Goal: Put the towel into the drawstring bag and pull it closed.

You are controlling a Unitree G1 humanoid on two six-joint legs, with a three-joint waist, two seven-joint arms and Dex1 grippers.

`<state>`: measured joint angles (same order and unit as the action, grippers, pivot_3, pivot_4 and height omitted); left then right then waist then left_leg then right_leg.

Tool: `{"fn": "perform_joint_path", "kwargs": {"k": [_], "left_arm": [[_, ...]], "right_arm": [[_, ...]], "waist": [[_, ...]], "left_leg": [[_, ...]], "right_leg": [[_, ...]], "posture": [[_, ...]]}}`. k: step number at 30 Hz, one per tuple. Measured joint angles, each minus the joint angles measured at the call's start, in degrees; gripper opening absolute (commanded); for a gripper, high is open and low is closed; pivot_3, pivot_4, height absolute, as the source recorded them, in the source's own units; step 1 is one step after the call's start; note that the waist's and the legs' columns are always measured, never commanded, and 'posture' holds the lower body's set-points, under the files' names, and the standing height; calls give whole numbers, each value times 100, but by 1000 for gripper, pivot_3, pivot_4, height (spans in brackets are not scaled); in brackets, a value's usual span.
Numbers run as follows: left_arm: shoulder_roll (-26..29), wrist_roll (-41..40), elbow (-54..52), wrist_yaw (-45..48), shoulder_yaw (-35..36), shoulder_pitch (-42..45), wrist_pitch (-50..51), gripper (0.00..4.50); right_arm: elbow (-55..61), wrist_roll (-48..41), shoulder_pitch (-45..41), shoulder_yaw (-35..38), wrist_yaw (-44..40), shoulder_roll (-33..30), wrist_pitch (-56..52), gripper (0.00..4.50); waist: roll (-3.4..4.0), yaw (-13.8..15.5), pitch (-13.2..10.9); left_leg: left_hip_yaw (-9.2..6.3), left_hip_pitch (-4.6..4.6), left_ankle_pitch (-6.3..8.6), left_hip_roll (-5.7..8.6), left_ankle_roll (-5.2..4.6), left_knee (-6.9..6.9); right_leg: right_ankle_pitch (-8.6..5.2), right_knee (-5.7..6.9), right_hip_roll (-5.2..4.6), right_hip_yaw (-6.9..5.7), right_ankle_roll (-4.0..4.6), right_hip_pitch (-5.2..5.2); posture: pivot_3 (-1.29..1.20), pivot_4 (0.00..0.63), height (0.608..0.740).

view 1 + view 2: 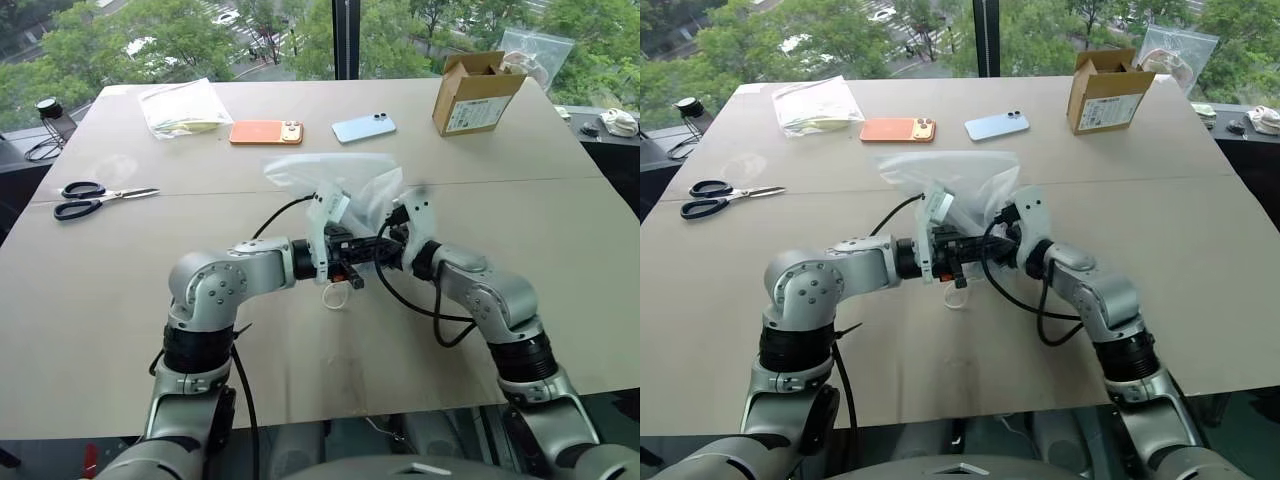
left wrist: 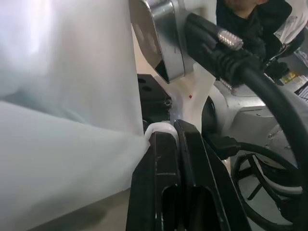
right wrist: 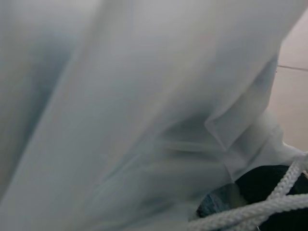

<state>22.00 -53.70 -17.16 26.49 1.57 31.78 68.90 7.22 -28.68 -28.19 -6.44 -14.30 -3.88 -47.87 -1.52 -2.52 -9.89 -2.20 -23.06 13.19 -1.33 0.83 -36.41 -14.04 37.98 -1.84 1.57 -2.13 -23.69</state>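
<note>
Left tool [image 2: 166, 137] clamped on cord [image 2: 161, 129] of drawstring bag [image 1: 340, 185] | right tool's state: cannot tell | advice: regrasp cord at 3 o'clock, pull apart steadily.

Scissors [image 1: 92, 197], two phones [image 1: 266, 132] (orange, blue [image 1: 363, 128]), cardboard box [image 1: 474, 92].

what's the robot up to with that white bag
The robot holds the drawstring bag up over the table between its two arms. The left pincer is shut on the white cord at the bag's edge. The right pincer sits close against the bag's other side, with cord strands running past it; whether it grips anything cannot be told. The towel cannot be made out through the fabric. Scissors and two phones lie untouched farther back.
</note>
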Motion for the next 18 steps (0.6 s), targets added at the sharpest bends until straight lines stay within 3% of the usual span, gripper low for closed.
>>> {"fn": "perform_joint_path", "kwargs": {"k": [2, 15, 18], "left_arm": [[80, 16, 16, 1, 0, -2, -106, 0], [112, -126, 260, -149, 37, -10, -323, 0], [167, -167, 285, -152, 79, -12, -323, 0]], "right_arm": [[-48, -64, -67, 47, 45, 54, -61, 4444], [-158, 341, -128, 11, 357, 170, 51, 4444], [-178, 344, -137, 40, 397, 220, 40, 3491]], "waist": [[1, 29, -2], [2, 24, -2], [2, 17, -3]], "left_leg": [[1, -6, 0, 4, 0, -1], [-2, -14, 0, 8, 0, -6], [-2, -14, 0, 8, 0, -6]], "right_leg": [[0, -5, -9, -5, 0, 0], [1, -6, -15, -10, -2, -2], [1, -5, -15, -10, -2, -2]], "posture": [[0, 150, 740], [0, 150, 740], [0, 150, 740]]}}
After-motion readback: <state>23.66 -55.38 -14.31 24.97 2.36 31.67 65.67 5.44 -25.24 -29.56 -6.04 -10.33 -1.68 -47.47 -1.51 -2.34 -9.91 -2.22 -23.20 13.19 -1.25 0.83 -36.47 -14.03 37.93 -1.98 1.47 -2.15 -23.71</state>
